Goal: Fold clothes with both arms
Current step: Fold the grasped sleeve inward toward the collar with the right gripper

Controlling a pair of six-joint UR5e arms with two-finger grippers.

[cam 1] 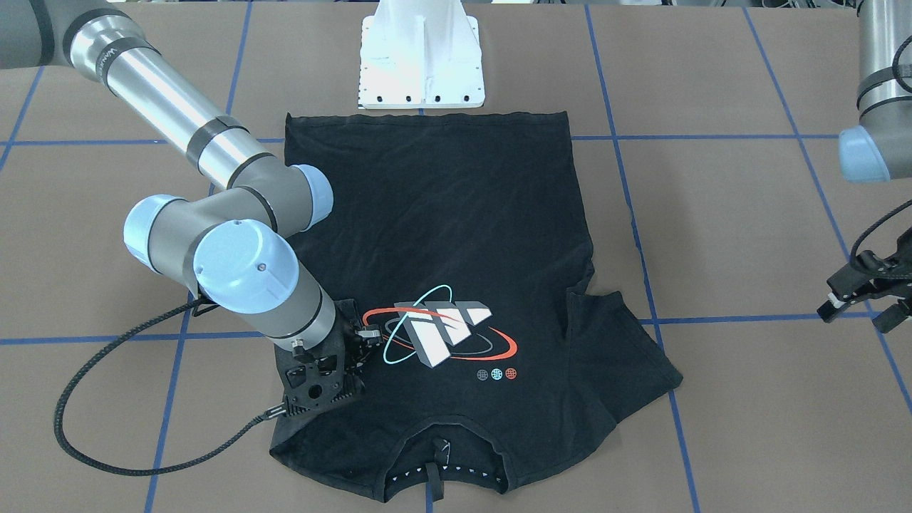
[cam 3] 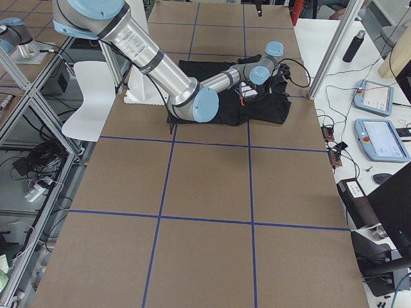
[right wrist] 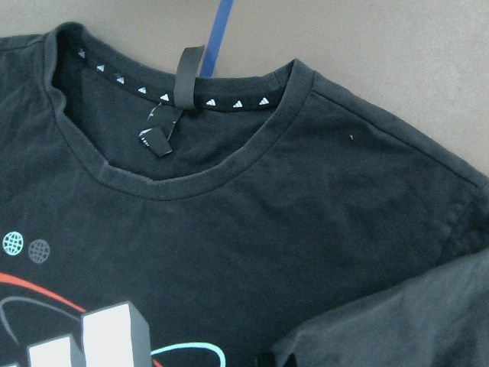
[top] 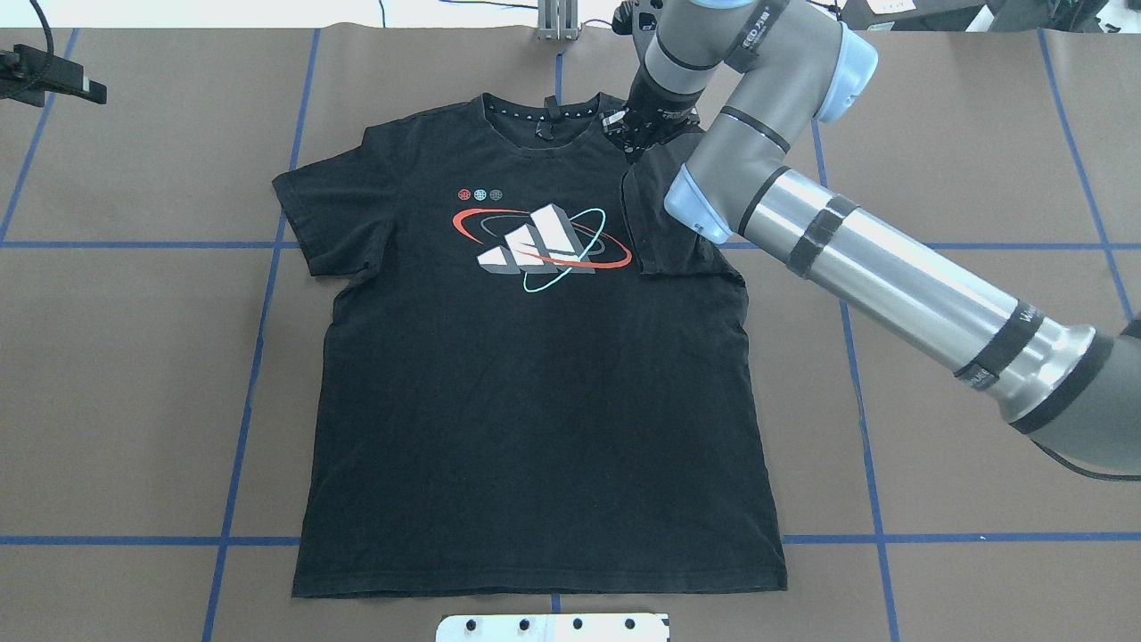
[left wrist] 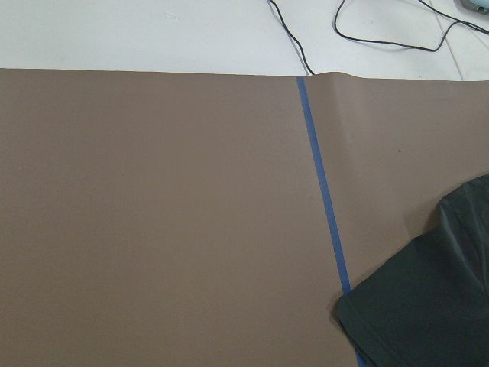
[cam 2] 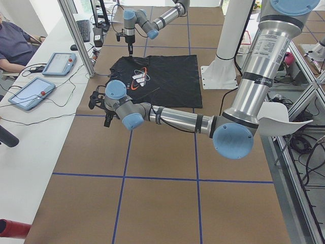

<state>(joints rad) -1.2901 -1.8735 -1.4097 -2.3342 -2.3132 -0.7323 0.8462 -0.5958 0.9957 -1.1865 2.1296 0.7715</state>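
From the front-facing camera, the black T-shirt lies print-up and flat on the brown table, with its hem toward the white pedestal. The right gripper is raised above the shoulder, over a sleeve turned in beside the print. I can't tell whether its jaws are clamped on cloth.

Out wide, the left gripper hangs with its fingers parted and nothing in them.

Overhead, the right sleeve lies folded over the chest edge. The left sleeve is spread flat, and the body and hem are unfolded.

In the left side view the near arm sits low, off the shirt. In the right side view the near arm reaches over it.

The left wrist camera shows bare table, a blue tape line and just a sleeve corner. The right wrist camera shows the collar, with the folded sleeve at lower right.

My read is that it's early: one sleeve is in, and the other sleeve and the body folds are yet to do.
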